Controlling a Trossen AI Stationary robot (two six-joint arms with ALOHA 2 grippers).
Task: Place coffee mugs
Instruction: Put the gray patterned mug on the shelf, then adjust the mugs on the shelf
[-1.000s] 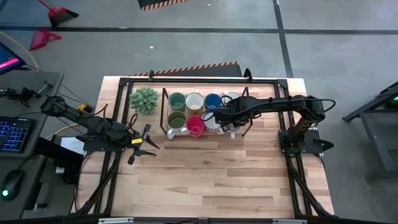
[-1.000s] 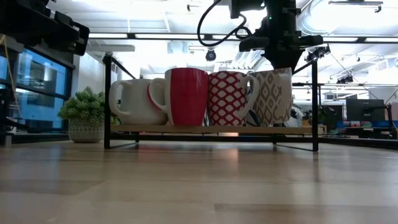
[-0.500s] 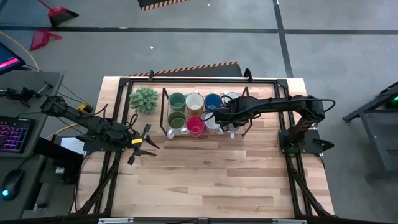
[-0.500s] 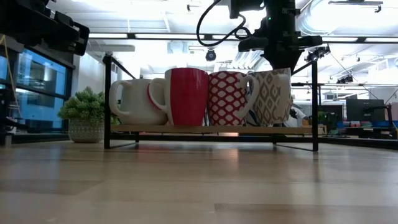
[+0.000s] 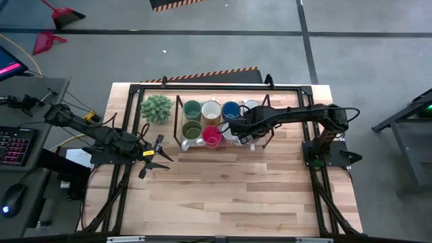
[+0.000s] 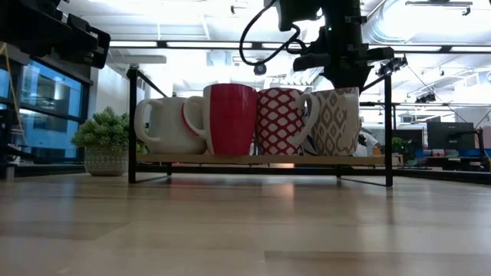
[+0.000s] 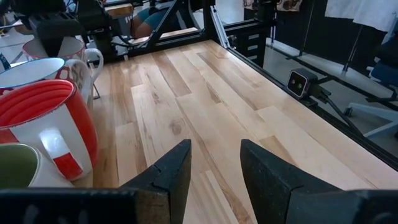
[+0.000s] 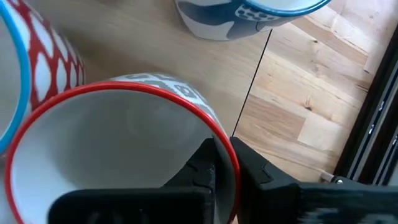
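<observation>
Here the right end effector point(image 8: 225, 163) pinches a cream mug's point(image 8: 118, 155) rim above the wooden table point(image 5: 229, 189); left end effector point(image 7: 214, 165) released.

My right gripper point(image 5: 244, 133) has barely moved above the grey-patterned mug point(image 6: 336, 120). Its fingers straddle that mug's red rim point(image 8: 124, 93), grip just easing.

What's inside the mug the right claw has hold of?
Nothing visible: the red-rimmed mug shows a bare white interior. The right claw pinches its rim, one finger inside, and the dark claw body hides the mug's bottom.
</observation>
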